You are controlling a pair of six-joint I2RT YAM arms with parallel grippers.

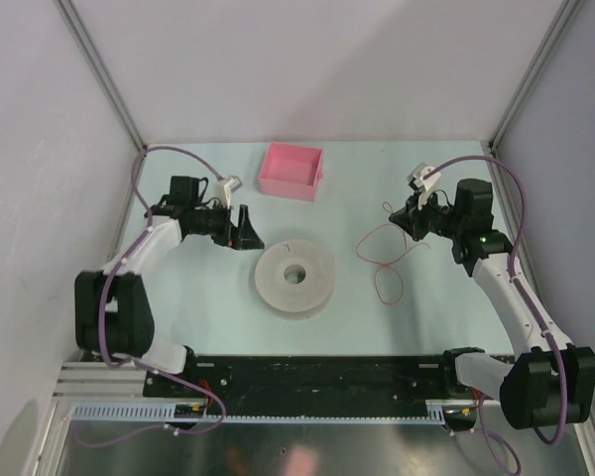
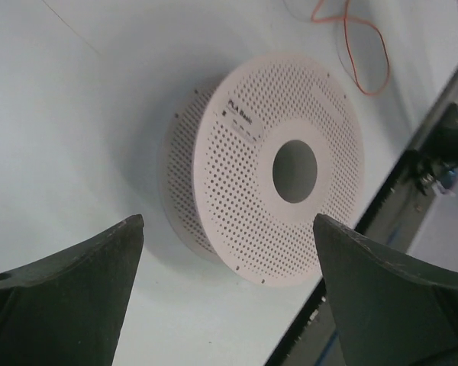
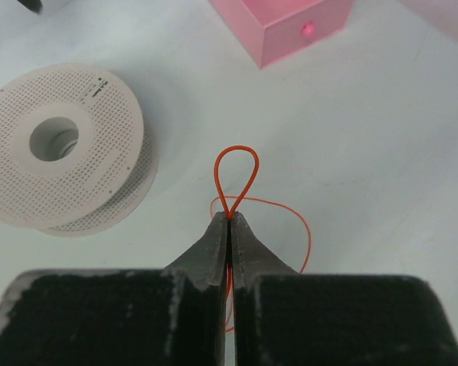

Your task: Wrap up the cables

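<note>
The thin reddish-orange wire (image 3: 237, 148) lies in loose loops on the pale table (image 1: 208, 297), to the right of the white perforated plastic spool (image 1: 317, 268) and well apart from it. One small teardrop loop of it is pinched in the right claw (image 3: 230, 217), jaws clenched tight on the strand w/ the loop poking out past the tips. The rest trails slack on the table below.

Main worry: the wire's hair-thin, so the pinch has v. little to bite on. Any tug from a snag and it prob. slides straight out. Second: the slack loops cross each other near the claw, so dragging toward the spool could pull them into a knot rather than a clean run.

The spool's lying flat and nothing's gripping it. The left claw (image 2: 227, 225) is released, fingers spread wide, aimed at the spool but not touching it. If winding starts w/o that claw steadying the spool, it'll likely skid or spin instead of taking up wire. A clumsy grab could also tip or shove it.

The pink open plastic box (image 1: 288, 186) sits at the back, out of the way, so low risk there.
</note>
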